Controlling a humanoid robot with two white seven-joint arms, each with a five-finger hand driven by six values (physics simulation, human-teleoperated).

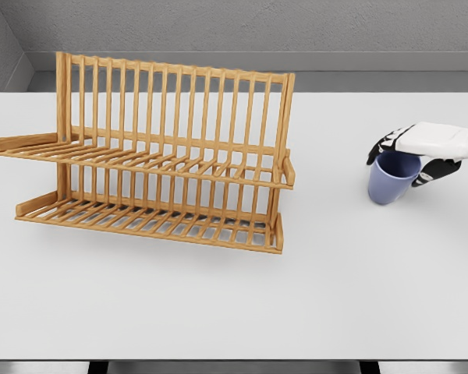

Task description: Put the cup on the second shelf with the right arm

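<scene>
Blue-violet and smooth-walled, the tapered plastic cup (391,178) stands upright on the white matte table (234,304), at the right side of the head view and well apart from the rack. Its open mouth faces up and its body narrows toward the base. The right hand (415,154), white-shelled with black finger joints, reaches in from the right edge and sits over the cup's rim. Its fingers (384,146) curl down around the upper wall on both sides, so the hand is closed around the cup near the mouth. The cup's base appears to rest on the table surface.

The two-tier wooden slatted dish rack (152,160) occupies the left and centre. It consists of thin, evenly spaced light-brown slats forming an upright back panel and two shelves. The upper shelf (140,160) projects forward above the lower shelf (148,218); both carry nothing.
</scene>
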